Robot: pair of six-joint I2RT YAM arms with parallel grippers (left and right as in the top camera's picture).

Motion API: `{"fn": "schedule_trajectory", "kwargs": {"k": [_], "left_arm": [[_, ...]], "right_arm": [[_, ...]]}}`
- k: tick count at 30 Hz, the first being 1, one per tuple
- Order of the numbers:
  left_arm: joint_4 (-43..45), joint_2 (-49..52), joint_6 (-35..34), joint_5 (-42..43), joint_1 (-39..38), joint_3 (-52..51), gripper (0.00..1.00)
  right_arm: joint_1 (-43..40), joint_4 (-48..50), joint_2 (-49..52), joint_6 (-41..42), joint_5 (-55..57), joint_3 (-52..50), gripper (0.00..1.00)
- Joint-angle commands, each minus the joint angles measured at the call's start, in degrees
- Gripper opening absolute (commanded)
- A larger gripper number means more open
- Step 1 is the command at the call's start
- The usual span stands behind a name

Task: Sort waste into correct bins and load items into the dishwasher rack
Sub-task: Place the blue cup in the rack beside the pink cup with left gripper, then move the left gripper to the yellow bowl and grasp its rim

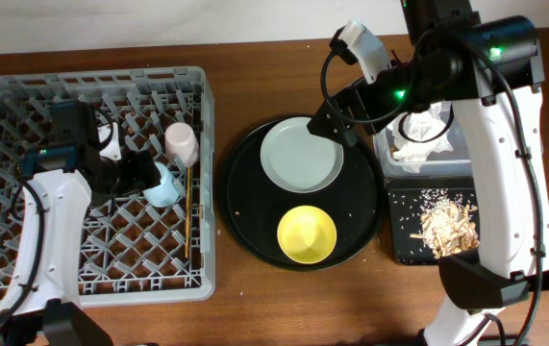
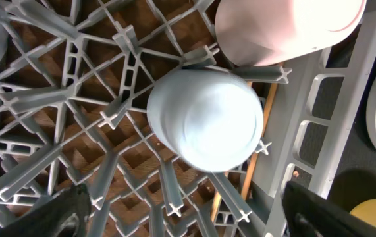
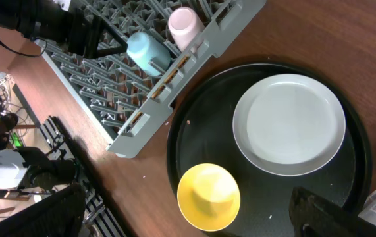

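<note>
Brown tabletop point(image 1: 255, 308); grey lattice rack point(image 1: 111, 282) holds smooth light-blue cup point(image 2: 204, 122).

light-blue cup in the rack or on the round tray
In the rack: the light-blue cup sits among the dishwasher rack pegs, beside the pink cup.

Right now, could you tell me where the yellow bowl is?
Overhead, the yellow bowl sits on the round black tray, just below the plate, between the rack and the black bin.
</note>
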Motion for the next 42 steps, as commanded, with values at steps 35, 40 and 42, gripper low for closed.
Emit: {"fn": "schedule_trajectory", "kwargs": {"k": [35, 40, 42], "left_arm": [[7.65, 5.75, -8.92, 1.90, -54.86, -0.28, 0.60], [11.91, 9.66, -9.20, 1.53, -60.22, -0.28, 0.60], [13.31, 11.06, -9.25, -0.63, -61.70, -0.28, 0.60]], "right_arm": [[-0.20, 1.01, 0.57, -0.15, 5.03, -0.31, 0.99], [-6.58, 0.13, 0.57, 4.98, 13.38, -0.31, 0.99], [-10.56, -0.33, 0.57, 7.10, 13.35, -0.31, 0.99]]}}
